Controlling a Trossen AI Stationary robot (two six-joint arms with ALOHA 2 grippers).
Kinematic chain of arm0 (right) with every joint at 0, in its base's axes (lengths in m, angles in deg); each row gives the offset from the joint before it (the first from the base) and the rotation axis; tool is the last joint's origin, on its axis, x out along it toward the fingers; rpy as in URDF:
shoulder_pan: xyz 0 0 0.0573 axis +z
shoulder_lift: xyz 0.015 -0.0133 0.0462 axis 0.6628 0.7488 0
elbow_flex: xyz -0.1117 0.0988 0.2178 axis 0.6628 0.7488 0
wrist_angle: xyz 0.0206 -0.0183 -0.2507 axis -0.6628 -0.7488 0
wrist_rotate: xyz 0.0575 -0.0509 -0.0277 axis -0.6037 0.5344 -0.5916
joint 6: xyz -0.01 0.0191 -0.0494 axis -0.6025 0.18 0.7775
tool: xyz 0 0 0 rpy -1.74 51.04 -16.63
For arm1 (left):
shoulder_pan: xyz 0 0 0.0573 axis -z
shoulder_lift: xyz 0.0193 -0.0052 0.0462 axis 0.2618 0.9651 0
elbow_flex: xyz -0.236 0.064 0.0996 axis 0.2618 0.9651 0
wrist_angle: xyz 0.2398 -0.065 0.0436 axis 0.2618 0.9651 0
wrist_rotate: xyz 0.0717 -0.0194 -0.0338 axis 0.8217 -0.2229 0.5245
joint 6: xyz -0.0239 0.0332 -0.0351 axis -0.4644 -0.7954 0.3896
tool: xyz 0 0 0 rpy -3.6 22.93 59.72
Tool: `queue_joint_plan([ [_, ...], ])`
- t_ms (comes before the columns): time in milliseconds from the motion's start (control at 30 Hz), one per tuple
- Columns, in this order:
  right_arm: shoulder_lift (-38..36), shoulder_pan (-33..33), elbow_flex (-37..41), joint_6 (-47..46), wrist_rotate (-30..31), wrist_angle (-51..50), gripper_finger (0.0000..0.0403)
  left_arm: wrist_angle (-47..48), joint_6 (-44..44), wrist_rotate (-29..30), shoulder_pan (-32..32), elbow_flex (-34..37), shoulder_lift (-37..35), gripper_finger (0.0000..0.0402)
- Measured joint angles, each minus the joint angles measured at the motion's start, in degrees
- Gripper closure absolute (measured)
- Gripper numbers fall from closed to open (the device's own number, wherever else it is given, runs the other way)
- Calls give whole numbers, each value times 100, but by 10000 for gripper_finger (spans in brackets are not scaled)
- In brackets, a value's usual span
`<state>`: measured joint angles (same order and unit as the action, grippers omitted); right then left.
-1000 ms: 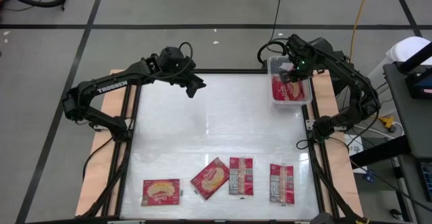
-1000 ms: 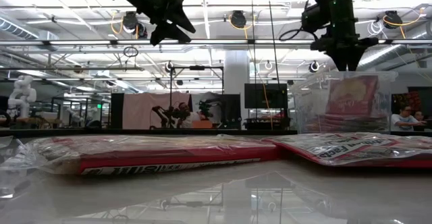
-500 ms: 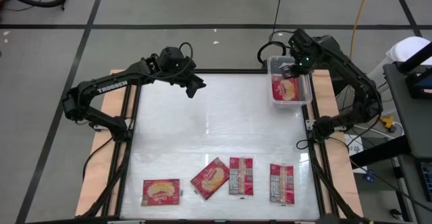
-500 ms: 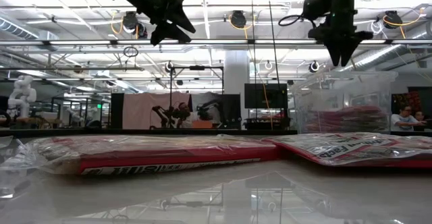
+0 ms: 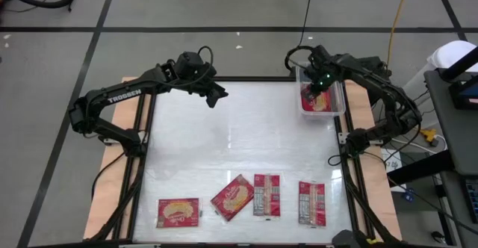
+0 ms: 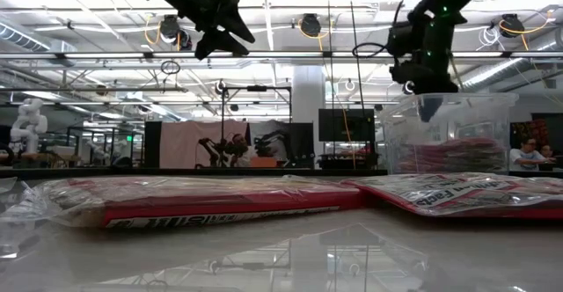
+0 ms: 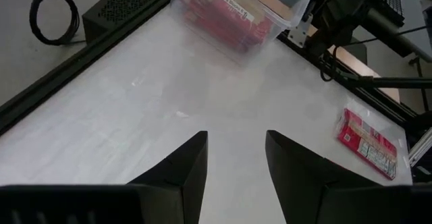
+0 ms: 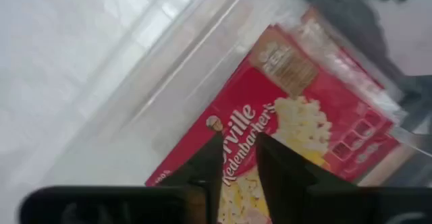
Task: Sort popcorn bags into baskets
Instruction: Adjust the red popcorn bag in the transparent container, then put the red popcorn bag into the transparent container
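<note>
- Right gripper [image 5: 317,88] hangs over your clear basket [image 5: 305,107] at the far right corner, fingers narrowly parted, gripping nothing
- Popcorn bags [image 5: 320,101] lie inside that basket
- Four more bags [image 5: 256,198] lie along your table's near edge
- Left gripper [image 5: 216,95] waits above the far left, fingers apart, empty

The right gripper [image 5: 317,86] now sits over the inner, table-side half of the clear basket [image 5: 302,106], having shifted there from the basket's far right part. Its fingers [image 8: 273,162] are drawn nearer together than a second ago, with a narrow gap left. The popcorn bag [image 5: 320,101], earlier upright under the gripper, now lies flat in the basket.
</note>
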<state>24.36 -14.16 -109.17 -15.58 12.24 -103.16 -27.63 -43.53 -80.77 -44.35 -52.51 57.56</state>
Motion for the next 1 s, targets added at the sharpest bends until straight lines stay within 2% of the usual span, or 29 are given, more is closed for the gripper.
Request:
queue_joint_plan([
  [133, 0, -57, 555, 84, 19, 521, 387, 28, 31, 0, 0, 0, 0, 250],
  [200, 0, -97, 846, 167, 9, 682, 398, 28, 48, -2, 0, 0, 0, 250],
  [400, -17, -33, 1271, 204, 347, 772, 400, 29, 50, -2, 0, 0, 0, 250],
  [667, 0, -31, 947, 130, 1087, 605, 402, 30, 24, -2, 0, 0, 0, 250],
  [767, 0, -40, 686, 123, 1053, 563, 402, 28, 29, -2, 0, 0, 0, 250],
  [1000, -3, 237, -104, -324, 55, 154, 402, 478, 26, -1, 0, 0, 0, 250],
])
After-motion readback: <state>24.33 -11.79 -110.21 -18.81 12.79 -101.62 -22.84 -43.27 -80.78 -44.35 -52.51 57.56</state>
